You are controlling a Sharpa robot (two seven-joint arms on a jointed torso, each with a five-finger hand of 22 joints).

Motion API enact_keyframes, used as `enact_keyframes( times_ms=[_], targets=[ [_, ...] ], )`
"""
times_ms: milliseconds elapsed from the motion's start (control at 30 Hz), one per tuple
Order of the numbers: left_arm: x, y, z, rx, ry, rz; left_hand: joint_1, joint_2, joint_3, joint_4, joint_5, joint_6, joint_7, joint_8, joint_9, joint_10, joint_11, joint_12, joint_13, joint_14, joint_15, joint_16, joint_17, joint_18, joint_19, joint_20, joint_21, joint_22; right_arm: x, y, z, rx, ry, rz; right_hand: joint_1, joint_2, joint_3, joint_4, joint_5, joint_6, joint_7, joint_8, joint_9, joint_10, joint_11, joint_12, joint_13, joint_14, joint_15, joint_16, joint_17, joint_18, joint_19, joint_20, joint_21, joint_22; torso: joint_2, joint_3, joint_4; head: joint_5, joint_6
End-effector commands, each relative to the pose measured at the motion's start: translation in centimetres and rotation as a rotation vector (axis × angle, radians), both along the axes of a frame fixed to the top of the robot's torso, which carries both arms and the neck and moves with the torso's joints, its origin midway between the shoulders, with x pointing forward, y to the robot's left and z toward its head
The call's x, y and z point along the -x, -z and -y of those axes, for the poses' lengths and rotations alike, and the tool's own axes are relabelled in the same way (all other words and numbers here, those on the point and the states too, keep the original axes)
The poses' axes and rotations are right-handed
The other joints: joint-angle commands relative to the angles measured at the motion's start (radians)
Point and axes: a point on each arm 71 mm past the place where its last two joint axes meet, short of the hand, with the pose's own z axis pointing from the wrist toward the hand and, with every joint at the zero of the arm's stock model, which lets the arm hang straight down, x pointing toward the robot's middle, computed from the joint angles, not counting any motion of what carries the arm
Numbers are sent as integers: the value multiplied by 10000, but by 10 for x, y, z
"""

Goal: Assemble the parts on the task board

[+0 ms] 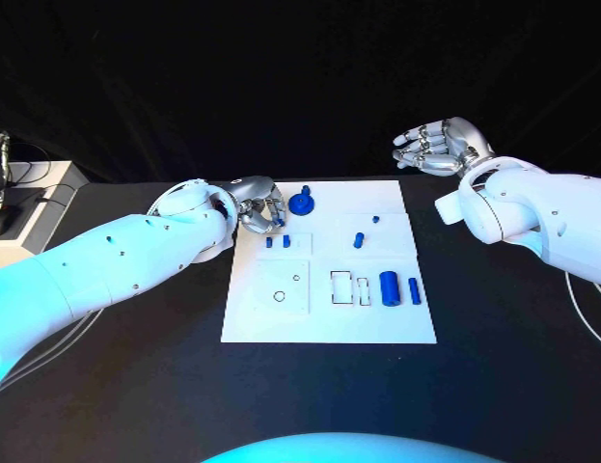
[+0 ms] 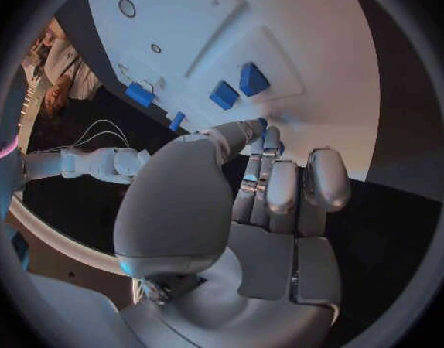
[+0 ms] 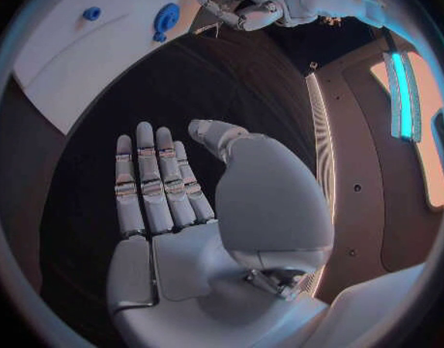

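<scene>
White task board (image 1: 331,328) sits mid-table, blue parts (image 1: 388,287) scattered on it. Left hand (image 1: 258,204) curls at its far corner (grasp unclear). Right hand (image 1: 441,147) hovers off-board, fingers apart, empty.

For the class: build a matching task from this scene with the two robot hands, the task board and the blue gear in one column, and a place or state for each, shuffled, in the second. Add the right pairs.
Column one:
1. left robot hand
2. right robot hand
3. task board
4. blue gear

Column two:
A. flat on the black table, white
B. beyond the board's far right corner, holding nothing, fingers apart
C. at the board's far left corner, fingers curled
D. on the board's far edge, next to the left robot hand

Pairs: 1-C, 2-B, 3-A, 4-D
</scene>
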Motion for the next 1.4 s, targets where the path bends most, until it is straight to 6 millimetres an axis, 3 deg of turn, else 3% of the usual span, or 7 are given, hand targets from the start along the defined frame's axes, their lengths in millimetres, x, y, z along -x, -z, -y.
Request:
enact_keyframes(
  times_ms=[33,1067,1167,1400],
  targets=[
    [1,2,2,-140,11,-280,-116,29,1,-64,-51,-13,93,-45,-13,32,46,-49,-18,-28,71,-20,-50,-143,-65,22,-20,-18,0,-1,-2,36,-190,80,-61,-65,3,-30,-6,10,83,-32,-8,-85,-8,-56,-10,-19,7,-40,1,159,58,22,-2,-9,-1,0,3,-11,-15],
    [0,4,3,-255,-50,-432,-267,-34,-60,-93,-91,-292,36,-286,-109,16,28,-311,-4,-190,78,-119,-331,-92,-256,60,-167,-204,0,-1,-1,40,-166,107,-65,-68,3,-32,-7,11,84,-36,-12,-86,-7,-60,-10,-23,9,-48,-1,159,56,25,-7,-26,-5,-8,11,-37,-40],
    [0,4,2,-193,-63,-397,-355,-76,-89,-90,-95,-673,-94,-530,-221,19,0,-420,30,-190,51,-110,-343,-100,-229,36,-155,-173,0,-1,-1,40,-151,124,-66,-63,6,-32,-6,12,84,-38,-14,-85,-7,-62,-10,-24,10,-52,-1,159,54,26,-10,-38,-2,-3,14,-30,-43],
    [0,3,1,-134,-113,-339,-397,-119,-112,-94,-94,-870,-147,-656,-287,10,7,-480,51,-202,52,-116,-383,-99,-237,31,-170,-188,1,-1,0,41,-133,131,-63,-62,8,-35,-5,13,83,-38,-15,-85,-8,-62,-9,-24,10,-54,-1,158,53,27,-11,-43,-4,-16,10,-27,-48]
  ],
)
